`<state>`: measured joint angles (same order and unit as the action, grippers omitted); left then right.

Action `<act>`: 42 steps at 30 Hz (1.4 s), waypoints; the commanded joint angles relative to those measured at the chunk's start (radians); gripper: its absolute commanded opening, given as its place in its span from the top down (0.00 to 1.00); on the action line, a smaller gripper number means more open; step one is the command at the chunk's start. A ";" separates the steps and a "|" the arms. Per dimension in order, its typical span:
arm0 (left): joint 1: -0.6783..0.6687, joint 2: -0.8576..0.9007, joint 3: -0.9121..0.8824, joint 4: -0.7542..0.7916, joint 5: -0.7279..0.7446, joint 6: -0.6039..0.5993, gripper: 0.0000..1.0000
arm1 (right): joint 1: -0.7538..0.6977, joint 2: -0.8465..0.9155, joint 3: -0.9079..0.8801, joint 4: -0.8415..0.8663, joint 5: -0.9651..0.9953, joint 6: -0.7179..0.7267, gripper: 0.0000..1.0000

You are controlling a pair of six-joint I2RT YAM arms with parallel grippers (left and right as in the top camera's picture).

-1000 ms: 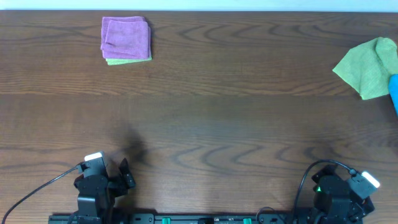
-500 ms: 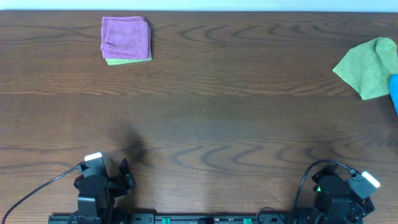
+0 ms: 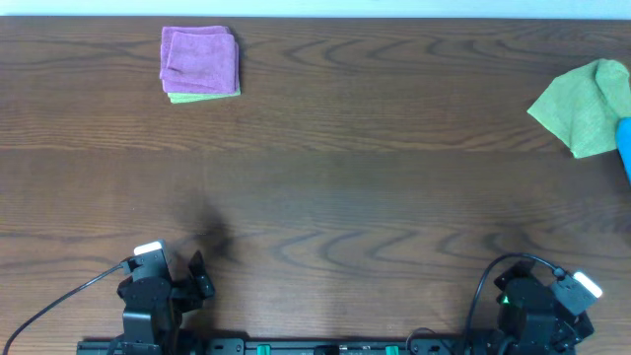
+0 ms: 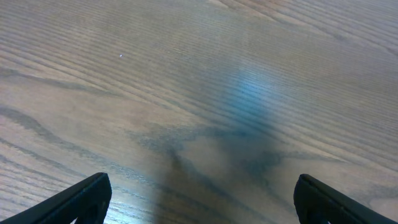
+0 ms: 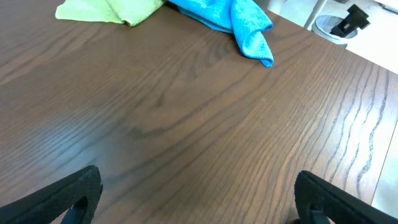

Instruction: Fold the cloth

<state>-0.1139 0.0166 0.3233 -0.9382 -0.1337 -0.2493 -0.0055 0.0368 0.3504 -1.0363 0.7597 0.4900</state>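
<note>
Down at the near edge, both arms sit tucked in close to their base. The left gripper (image 4: 200,202) has its two dark fingers (image 4: 84,198) spread wide apart, and there is only wood grain and a soft shadow between them. It holds nothing and touches nothing. The right gripper (image 5: 199,198) looks the same, with its fingers (image 5: 69,191) at the two bottom corners of its own camera's view, jaws fully parted and nothing in them.

Moving out from the arms, the dark brown table (image 3: 345,177) runs broad and bare through the middle.

Now the far side. Over on the right, right at the table's edge, lies the cloth (image 3: 582,106). It is lime green, loose and rumpled, not laid flat, with one corner pointing back toward the middle of the table. It is well away from both grippers, on the right arm's side. A bright blue cloth (image 5: 231,15) lies against it, touching and overlapping its right-hand edge, bunched up with one end trailing toward the near side. From overhead only a sliver of that blue shows at the frame's border.

Far left, near the back edge, a purple cloth (image 3: 200,59) lies folded into a neat square. It rests on top of another folded green cloth (image 3: 205,97), which shows only as a thin strip along the near edge.
</note>
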 commanded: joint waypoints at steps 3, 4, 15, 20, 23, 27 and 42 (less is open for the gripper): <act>0.004 -0.010 -0.010 -0.060 0.000 0.025 0.05 | -0.006 -0.007 -0.004 -0.004 0.014 0.011 0.01; 0.004 -0.010 -0.010 -0.060 0.000 0.025 0.05 | -0.006 -0.007 -0.004 -0.004 0.014 0.011 0.01; 0.004 -0.010 -0.010 -0.060 0.000 0.025 0.05 | -0.006 -0.007 -0.004 -0.003 0.014 0.011 0.01; 0.004 -0.010 -0.010 -0.060 0.000 0.025 0.05 | -0.006 -0.007 -0.004 0.003 0.014 0.011 0.01; 0.004 -0.010 -0.010 -0.060 0.000 0.025 0.05 | -0.006 -0.007 -0.004 0.003 0.014 0.010 0.01; 0.004 -0.010 -0.010 -0.060 0.000 0.025 0.05 | 0.002 -0.007 -0.003 0.155 0.014 0.010 0.01; 0.004 -0.010 -0.010 -0.060 0.000 0.025 0.05 | 0.039 -0.006 -0.003 0.578 0.014 0.011 0.01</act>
<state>-0.1139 0.0147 0.3260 -0.9421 -0.1337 -0.2485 0.0257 0.0368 0.3485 -0.4583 0.7609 0.4938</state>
